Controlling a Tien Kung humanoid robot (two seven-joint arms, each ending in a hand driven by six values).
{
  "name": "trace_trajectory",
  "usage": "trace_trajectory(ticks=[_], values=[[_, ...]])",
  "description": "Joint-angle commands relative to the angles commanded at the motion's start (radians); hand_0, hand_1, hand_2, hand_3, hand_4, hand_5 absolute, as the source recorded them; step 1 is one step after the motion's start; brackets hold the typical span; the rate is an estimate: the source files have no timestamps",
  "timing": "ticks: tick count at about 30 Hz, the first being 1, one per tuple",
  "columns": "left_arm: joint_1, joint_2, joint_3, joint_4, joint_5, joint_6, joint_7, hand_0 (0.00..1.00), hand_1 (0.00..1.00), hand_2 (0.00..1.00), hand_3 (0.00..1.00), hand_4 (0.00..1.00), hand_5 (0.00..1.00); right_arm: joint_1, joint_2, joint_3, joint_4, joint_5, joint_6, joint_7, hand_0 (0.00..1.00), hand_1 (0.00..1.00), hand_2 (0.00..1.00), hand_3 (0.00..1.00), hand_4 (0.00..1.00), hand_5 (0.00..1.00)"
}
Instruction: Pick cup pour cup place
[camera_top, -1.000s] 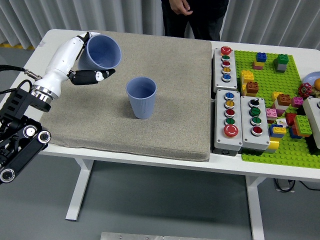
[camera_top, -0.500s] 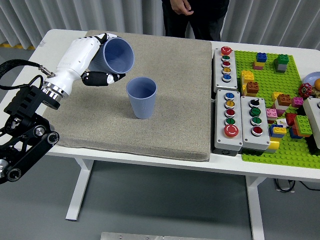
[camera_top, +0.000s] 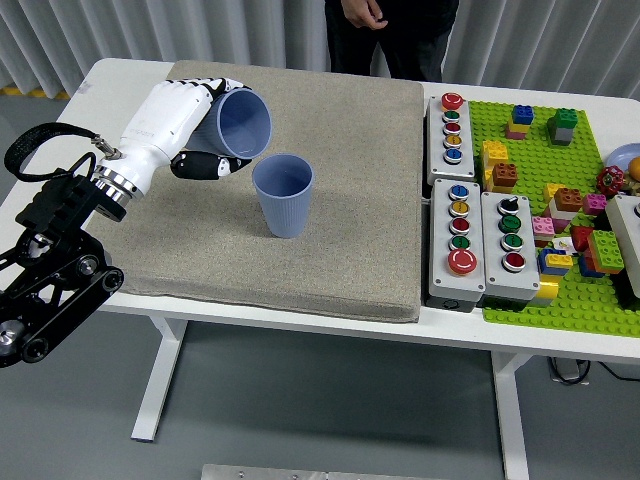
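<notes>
Two blue cups are in play on the grey mat (camera_top: 330, 250) that covers most of the white table (camera_top: 120, 75). One, the standing cup (camera_top: 283, 194), sits upright near the middle of the mat with its mouth open to the ceiling. The other, the tilted cup (camera_top: 238, 124), is up in the air in the robot's left hand (camera_top: 178, 122), tipped well over on its side so that its mouth faces right and somewhat up, toward the camera. Its lower rim hangs just above and to the left of the standing cup's rim; I cannot tell whether the two touch. The white fingers (camera_top: 215, 88) wrap over the top of the tilted cup's body, and the dark-tipped thumb (camera_top: 205, 166) curls underneath, so the hand is clasped around it. The black arm comes in from the lower left.

To the right of the mat stand three grey button boxes (camera_top: 470, 240) with coloured buttons, and beyond them a green baseplate (camera_top: 530, 300) scattered with toy bricks. A person in dark clothes (camera_top: 385, 35) stands at the far side, one hand (camera_top: 360, 12) loosely curled in front of the body, holding nothing I can make out.
</notes>
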Motion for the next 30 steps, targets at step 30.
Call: trace_trajectory(ticks=[30], values=[[-0.012, -0.001, 0.045, 0.016, 0.034, 0.003, 0.005, 0.567, 0.525, 0.553, 0.581, 0.685, 0.11, -0.007, 0.001, 0.006, 0.0, -0.011, 0.002, -0.001, 0.722, 0.688, 0.735, 0.698, 0.322, 0.301]])
